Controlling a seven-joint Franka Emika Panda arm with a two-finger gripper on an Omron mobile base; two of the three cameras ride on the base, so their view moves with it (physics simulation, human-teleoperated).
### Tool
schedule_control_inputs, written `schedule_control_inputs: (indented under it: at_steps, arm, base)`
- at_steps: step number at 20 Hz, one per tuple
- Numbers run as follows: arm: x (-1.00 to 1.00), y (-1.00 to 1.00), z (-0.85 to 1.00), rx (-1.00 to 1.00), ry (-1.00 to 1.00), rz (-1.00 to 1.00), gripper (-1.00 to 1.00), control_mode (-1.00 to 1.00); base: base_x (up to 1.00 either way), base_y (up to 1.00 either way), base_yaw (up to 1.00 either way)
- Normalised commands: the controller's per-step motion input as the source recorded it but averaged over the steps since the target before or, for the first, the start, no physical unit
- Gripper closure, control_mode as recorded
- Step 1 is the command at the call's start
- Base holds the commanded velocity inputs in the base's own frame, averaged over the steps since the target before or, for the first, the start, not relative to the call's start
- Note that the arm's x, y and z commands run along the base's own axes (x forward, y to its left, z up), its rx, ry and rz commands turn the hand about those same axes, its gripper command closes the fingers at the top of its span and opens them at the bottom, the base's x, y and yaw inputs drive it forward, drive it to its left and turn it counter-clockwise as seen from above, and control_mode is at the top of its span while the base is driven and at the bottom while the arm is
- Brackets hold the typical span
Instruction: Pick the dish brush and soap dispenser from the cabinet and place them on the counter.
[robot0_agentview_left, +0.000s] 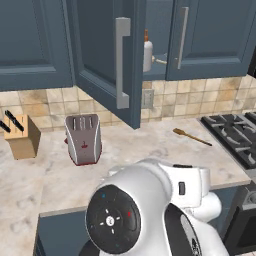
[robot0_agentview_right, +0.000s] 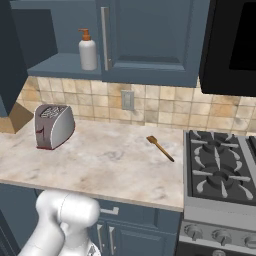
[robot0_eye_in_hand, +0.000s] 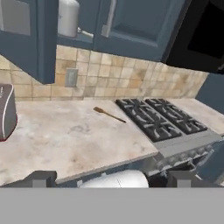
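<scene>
Overhead, the soap dispenser (robot0_agentview_right: 87, 50) stands upright on the open cabinet (robot0_agentview_right: 150, 40) shelf, above the toaster (robot0_agentview_right: 52, 126). The gripper (robot0_eye_in_hand: 111, 180), jaws spread and empty, sits low before the counter (robot0_agentview_right: 110, 160), so the reach runs up and forward.

Toaster (robot0_agentview_left: 83, 139): we are seeing it standing upright, silver with dark red trim, two slots on top, near the tiled wall.
Knife block (robot0_agentview_left: 22, 136): we are finding it sitting left of the toaster, pale wood, with dark handles sticking out at a slant.
Wooden utensil (robot0_agentview_right: 160, 148): we are noticing an orange-brown stick lying flat, between the toaster and the stove, apart from both.
Stove (robot0_agentview_right: 220, 170): we are looking at black grates over a grey top, with knobs running along the front.
Wall outlet (robot0_agentview_right: 127, 100): we are spotting it sitting in the beige tile backsplash (robot0_agentview_right: 165, 107).
Black appliance (robot0_agentview_right: 235, 42): we are seeing it hanging above the stove.
</scene>
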Motion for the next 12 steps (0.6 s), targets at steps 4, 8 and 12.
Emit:
schedule_control_inputs:
  at_steps: [4, 8, 12]
  arm:
    - [-0.26, -0.17, 0.00, -0.01, 0.13, 0.22, -1.00, -1.00]
    - [-0.35, -0.09, 0.00, 0.02, 0.09, 0.09, -1.00, -1.00]
    - [-0.05, -0.61, -0.01, 0.28, 0.22, -0.02, -1.00, -1.00]
  base:
    - [0.00, 0.00, 0.00]
    - [0.00, 0.00, 0.00]
    - [0.00, 0.00, 0.00]
